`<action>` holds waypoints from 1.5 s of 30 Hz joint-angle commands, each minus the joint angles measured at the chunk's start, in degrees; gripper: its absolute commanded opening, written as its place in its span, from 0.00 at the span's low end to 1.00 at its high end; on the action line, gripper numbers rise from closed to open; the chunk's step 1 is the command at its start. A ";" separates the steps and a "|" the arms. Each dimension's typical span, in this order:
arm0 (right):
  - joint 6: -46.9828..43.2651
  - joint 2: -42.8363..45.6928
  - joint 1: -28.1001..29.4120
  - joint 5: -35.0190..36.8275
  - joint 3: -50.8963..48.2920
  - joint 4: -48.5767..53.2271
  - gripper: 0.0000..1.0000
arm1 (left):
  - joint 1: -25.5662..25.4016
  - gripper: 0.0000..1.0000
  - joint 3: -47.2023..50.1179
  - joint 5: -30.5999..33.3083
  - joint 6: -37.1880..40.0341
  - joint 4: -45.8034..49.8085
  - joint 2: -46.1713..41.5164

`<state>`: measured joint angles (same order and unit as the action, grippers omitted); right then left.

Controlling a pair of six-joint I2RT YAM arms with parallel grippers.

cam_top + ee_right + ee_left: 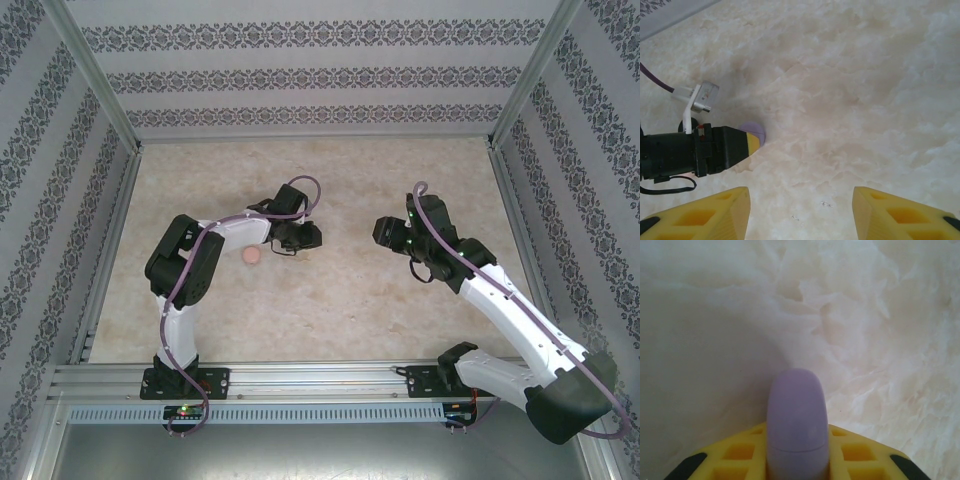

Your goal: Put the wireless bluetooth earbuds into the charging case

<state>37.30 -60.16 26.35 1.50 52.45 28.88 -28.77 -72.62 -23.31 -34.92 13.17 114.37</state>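
Observation:
A purple charging case, oval with its lid closed along a thin seam, sticks out from between the yellow fingers of my left gripper, which is shut on it. From above, the left gripper hangs over the middle of the table. My right gripper faces it from the right, a short gap away. Its yellow fingers stand wide open over bare table with nothing between them. The right wrist view shows the purple case peeping past the left gripper's fingertip. The earbuds are out of view.
A small round pink disc lies on the marble-look table just left of the left gripper. Patterned walls and aluminium frame rails close off the table's sides and back.

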 commanded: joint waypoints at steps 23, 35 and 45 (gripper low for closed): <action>-3.12 2.86 -2.70 1.30 5.97 3.93 0.86 | 1.35 0.95 -6.61 17.69 10.65 20.82 -9.52; -7.11 5.74 -9.02 3.93 7.37 6.49 0.98 | 1.39 1.00 -4.07 26.78 18.02 17.54 -31.27; -14.09 5.49 -11.59 15.39 5.81 2.52 0.98 | 1.41 1.00 12.08 37.67 31.90 0.72 -50.34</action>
<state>27.49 -54.78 15.31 10.20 58.81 34.15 -28.01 -65.58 9.65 -11.53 21.98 66.26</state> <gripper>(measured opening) 0.982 0.994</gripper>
